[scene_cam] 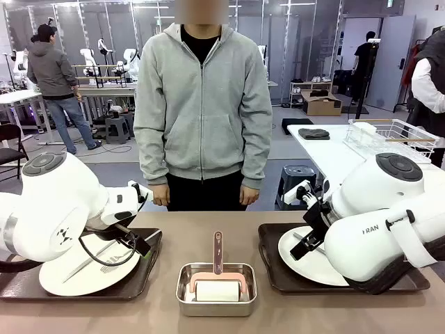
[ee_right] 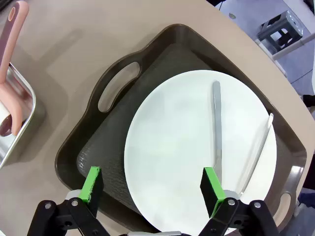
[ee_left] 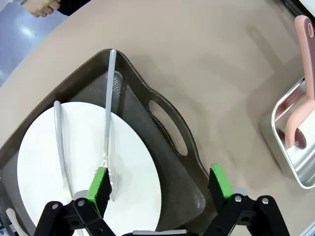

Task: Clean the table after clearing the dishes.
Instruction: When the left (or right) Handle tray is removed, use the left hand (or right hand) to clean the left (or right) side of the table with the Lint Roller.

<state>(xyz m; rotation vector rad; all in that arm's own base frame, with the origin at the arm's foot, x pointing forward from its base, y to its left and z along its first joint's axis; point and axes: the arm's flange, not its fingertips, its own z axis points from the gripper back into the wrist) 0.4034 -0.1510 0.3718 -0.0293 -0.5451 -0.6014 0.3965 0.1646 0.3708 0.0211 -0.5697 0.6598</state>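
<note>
The table (scene_cam: 208,233) carries both sets of dishes near its far edge. There are two trays, one at the left (scene_cam: 142,275) and one at the right (scene_cam: 271,268), and each holds one plate. The left plate (scene_cam: 76,278) lies half under the left arm. The right plate (scene_cam: 306,264) lies partly under the right arm. The left plate bears one knife (ee_left: 60,142) and one fork (ee_left: 107,118); the fork's handle reaches past the plate's rim onto the tray floor. The right plate bears one knife (ee_right: 216,123) and one fork (ee_right: 256,150).

Between the trays stands one steel pan (scene_cam: 182,282) with one pink-handled roller (scene_cam: 217,287) in it, its handle jutting over the pan's far rim. A strip of bare top separates the pan from each tray, and a wider bare band runs along the near edge.

The left fingers (ee_left: 100,181) are spread wide and hold nothing. One pad is over the plate, just beside the fork's tines, and the other is over the tray's corner rim. The right fingers (ee_right: 92,181) are likewise released, one over the tray floor and one over the plate by the knife.

A person (scene_cam: 201,104) stands at the far edge with both hands hanging, apart from the table.
</note>
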